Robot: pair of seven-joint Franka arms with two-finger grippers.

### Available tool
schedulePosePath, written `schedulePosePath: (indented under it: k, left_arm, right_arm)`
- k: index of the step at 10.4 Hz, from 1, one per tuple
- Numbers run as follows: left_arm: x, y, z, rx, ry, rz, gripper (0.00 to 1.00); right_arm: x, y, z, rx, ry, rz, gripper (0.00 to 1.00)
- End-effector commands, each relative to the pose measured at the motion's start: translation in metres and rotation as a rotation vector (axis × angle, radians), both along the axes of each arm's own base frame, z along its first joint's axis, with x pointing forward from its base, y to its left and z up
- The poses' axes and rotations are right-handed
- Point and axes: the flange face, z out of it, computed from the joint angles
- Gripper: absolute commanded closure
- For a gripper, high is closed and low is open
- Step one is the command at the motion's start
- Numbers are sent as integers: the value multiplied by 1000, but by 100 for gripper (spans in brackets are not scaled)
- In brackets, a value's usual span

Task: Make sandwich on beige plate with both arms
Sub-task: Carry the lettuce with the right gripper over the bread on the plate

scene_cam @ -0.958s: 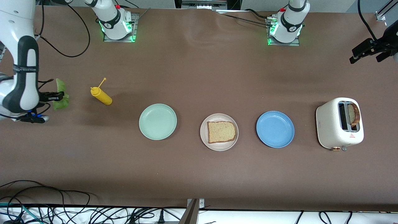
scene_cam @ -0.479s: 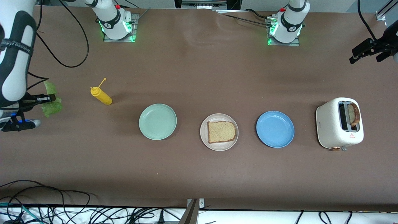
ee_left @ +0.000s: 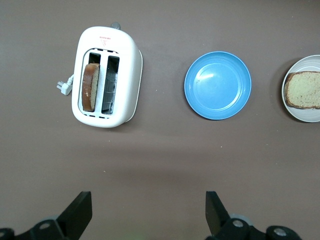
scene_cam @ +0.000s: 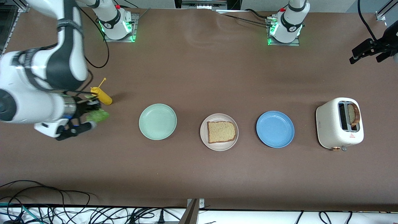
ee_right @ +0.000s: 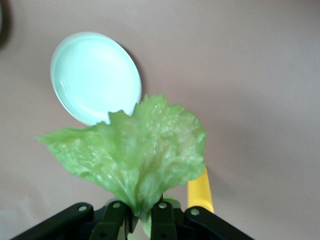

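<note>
The right arm has swung in from the table's edge at its own end, and the right gripper now carries its lettuce leaf over the table just beside the yellow squeeze bottle, where a second ago it hung out by that edge. Its fingers are clamped on the leaf's stem end, and the frilly blade fans out ahead of them toward the mint green plate.

The coming move turns on one line: the beige plate sits mid-table, toward the left arm's end from the leaf, with the mint green plate lying between the two. The leaf must pass over that plate to get there, and the right arm is the one placed to do it. The leaf's long axis runs from stem to frill, already pointing roughly along that line.

The left gripper waits high over the table at its own end, fingers spread wide and holding nothing, looking down on the white toaster and the blue plate.

The sandwich is only begun: one square slice of bread lies flat on the beige plate, pale speckled brown with a darker crust. A second slice stands in the toaster's slot.
</note>
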Motion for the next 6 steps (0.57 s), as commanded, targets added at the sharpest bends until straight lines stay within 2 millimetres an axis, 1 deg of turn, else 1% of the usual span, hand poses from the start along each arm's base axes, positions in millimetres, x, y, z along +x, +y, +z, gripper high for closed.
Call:
schedulePosePath:
  k: [1, 2, 3, 4, 5, 6]
  left_arm:
    - [2, 2, 6, 34, 7, 1, 0]
    - [2, 2, 7, 34, 6, 1, 0]
    - [2, 2, 6, 34, 7, 1, 0]
    - [2, 2, 6, 34, 7, 1, 0]
    - [2, 2, 6, 34, 7, 1, 0]
    - [2, 2, 7, 34, 6, 1, 0]
  right_arm:
    - [-6, 102, 0, 25, -160, 119, 100]
    - [-11, 144, -11, 53, -212, 170, 100]
    - [-17, 180, -27, 72, -249, 220, 100]
    - [-24, 211, -42, 73, -283, 256, 100]
    - [-29, 235, -59, 74, -320, 288, 100]
    - [-30, 253, -76, 79, -357, 310, 100]
